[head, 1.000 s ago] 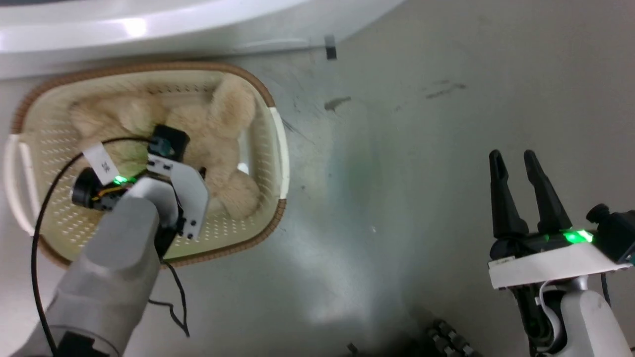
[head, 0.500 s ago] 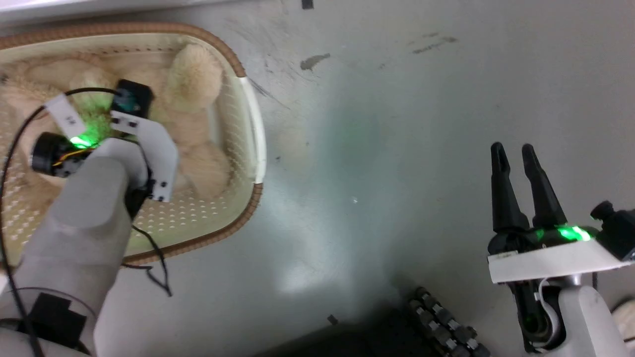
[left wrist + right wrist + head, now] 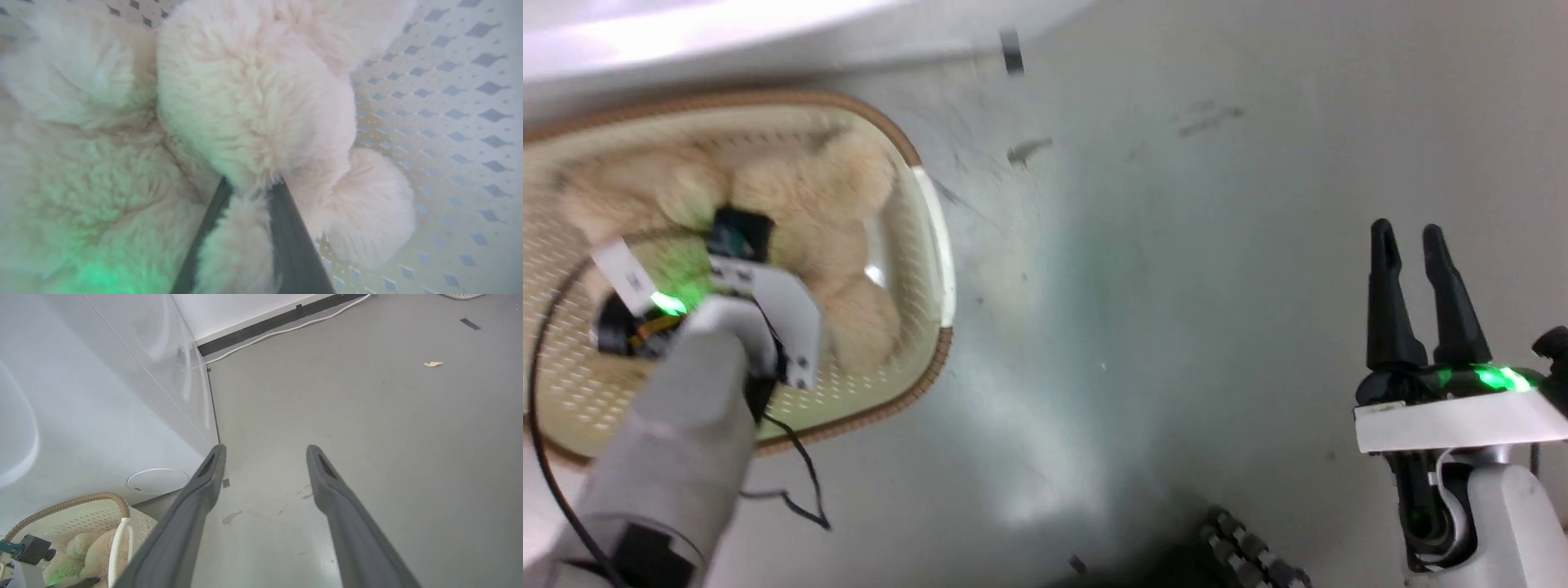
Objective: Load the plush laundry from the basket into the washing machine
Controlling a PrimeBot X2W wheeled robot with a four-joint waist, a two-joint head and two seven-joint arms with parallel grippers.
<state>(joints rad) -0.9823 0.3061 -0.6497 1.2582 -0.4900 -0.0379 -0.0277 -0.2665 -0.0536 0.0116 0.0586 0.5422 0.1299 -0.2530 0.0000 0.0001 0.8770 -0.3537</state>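
Note:
The plush laundry [image 3: 825, 220], fluffy cream-beige, lies in the basket [image 3: 935, 269] on the floor at the left of the head view. My left arm reaches down into the basket. In the left wrist view my left gripper [image 3: 250, 191] is shut on a tuft of the plush [image 3: 253, 106], its tips buried in the fur. My right gripper [image 3: 1409, 237] hangs open over bare floor at the right, with nothing between its fingers [image 3: 204, 482]. The washing machine [image 3: 81, 396] shows as a white front panel just beyond the basket [image 3: 81, 500]; its door and drum are out of view.
The grey floor [image 3: 1176, 286] stretches between the basket and my right gripper. My dark wheeled base [image 3: 1250, 547] shows at the bottom edge. A black cable [image 3: 792, 490] trails from the left arm. A white cord [image 3: 286, 330] runs along the far wall.
The head camera has shifted, so the whole picture slid and now looks blurred. My left gripper stays down on the plush in the basket. The right gripper stays open.

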